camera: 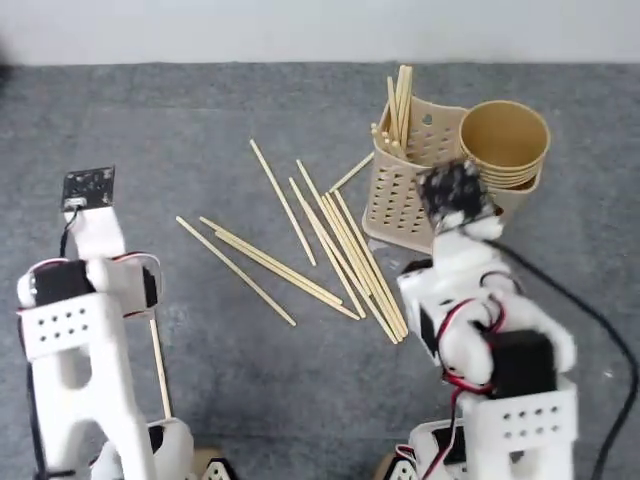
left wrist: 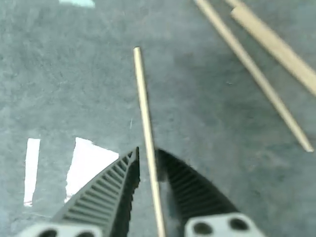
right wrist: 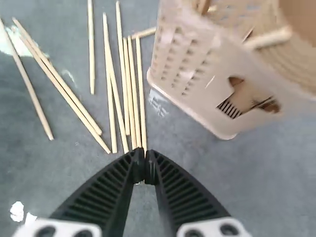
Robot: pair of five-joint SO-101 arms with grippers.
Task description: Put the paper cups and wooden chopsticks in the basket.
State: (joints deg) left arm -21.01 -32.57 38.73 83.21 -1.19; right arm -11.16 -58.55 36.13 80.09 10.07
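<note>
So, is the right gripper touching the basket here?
Apart. The right wrist view shows a strip of bare grey table between the right gripper, its jaws shut, and the basket.

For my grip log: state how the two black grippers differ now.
The left gripper is slightly open above a thin wooden chopstick; the right gripper is shut on nothing. The left is far from the beige slotted basket; the right is near it. Both have black, ribbed fingers.
</note>
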